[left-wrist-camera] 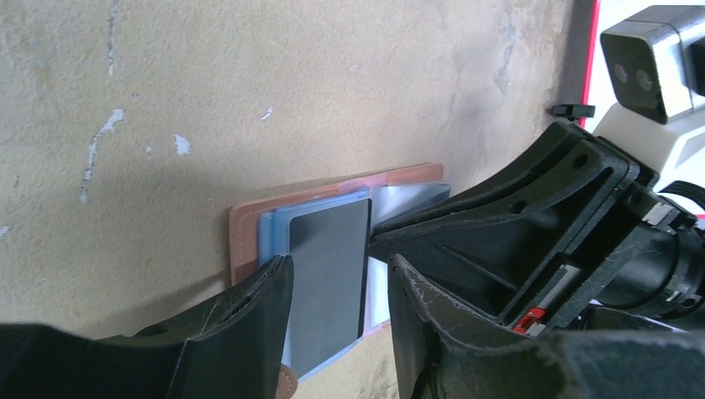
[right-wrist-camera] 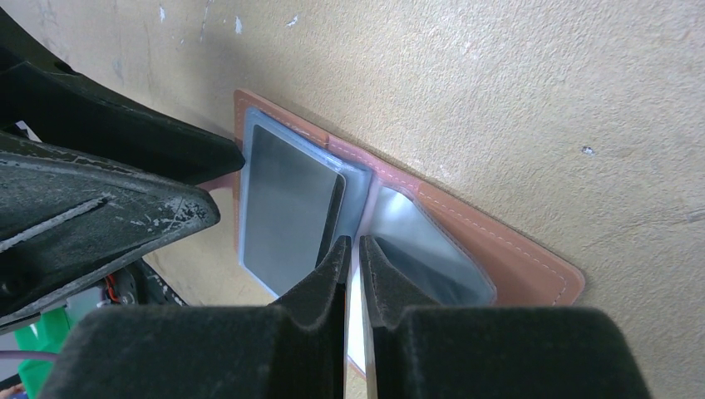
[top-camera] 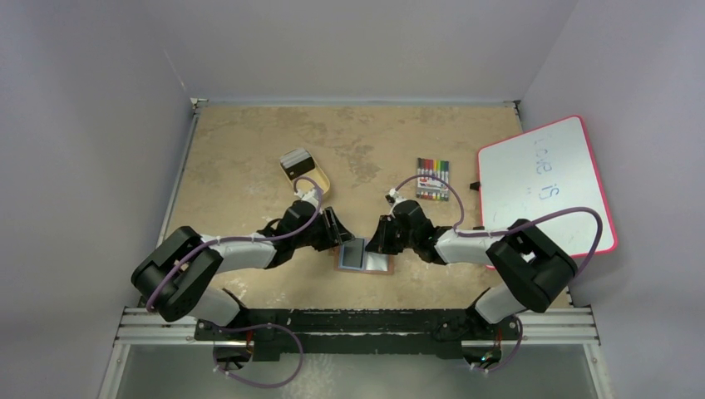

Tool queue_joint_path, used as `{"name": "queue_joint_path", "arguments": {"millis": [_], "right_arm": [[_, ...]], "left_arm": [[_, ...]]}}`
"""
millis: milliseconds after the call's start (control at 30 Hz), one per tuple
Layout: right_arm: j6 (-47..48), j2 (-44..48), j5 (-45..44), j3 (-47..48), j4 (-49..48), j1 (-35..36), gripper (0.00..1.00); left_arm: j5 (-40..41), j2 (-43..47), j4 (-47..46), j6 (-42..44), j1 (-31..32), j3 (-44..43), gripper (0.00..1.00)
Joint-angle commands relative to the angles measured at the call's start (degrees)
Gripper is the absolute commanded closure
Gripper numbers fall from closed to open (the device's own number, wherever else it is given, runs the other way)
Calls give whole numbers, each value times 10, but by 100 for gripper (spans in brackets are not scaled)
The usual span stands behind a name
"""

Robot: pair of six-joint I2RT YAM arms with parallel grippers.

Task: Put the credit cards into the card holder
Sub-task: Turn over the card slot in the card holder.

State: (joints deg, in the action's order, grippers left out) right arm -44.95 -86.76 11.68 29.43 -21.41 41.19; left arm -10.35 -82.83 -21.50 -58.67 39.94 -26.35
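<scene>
1. The dark card (left-wrist-camera: pixel 328 241) lies on the open card holder (right-wrist-camera: pixel 515 249), between the half-spread jaws of the left gripper (left-wrist-camera: pixel 341 262), which grip nothing.
2. The right gripper (right-wrist-camera: pixel 353 245), nearly closed, pinches a pale sheet (right-wrist-camera: pixel 355 332) at the holder's fold.
3. The table (right-wrist-camera: pixel 540 100) lies under both.

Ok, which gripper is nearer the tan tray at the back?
Left. The left gripper sits at the card holder's left edge, in front of the tray; the right gripper is at the holder's right side.
</scene>
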Motion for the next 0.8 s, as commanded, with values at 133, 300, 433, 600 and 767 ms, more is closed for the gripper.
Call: {"name": "queue_joint_path", "arguments": {"millis": [133, 300, 433, 600, 767], "right_arm": [[7, -5, -12, -6, 14, -1, 90], [6, -3, -12, -9, 14, -1, 90], [4, -7, -12, -9, 10, -1, 90], [3, -6, -12, -11, 8, -1, 90], [3, -9, -11, -10, 3, -1, 90]], "left_arm": [[23, 17, 16, 32, 3, 3, 55], [8, 9, -10, 23, 3, 7, 54], [3, 3, -20, 19, 4, 8, 54], [3, -3, -26, 17, 3, 11, 54], [-7, -14, -44, 8, 3, 11, 54]]}}
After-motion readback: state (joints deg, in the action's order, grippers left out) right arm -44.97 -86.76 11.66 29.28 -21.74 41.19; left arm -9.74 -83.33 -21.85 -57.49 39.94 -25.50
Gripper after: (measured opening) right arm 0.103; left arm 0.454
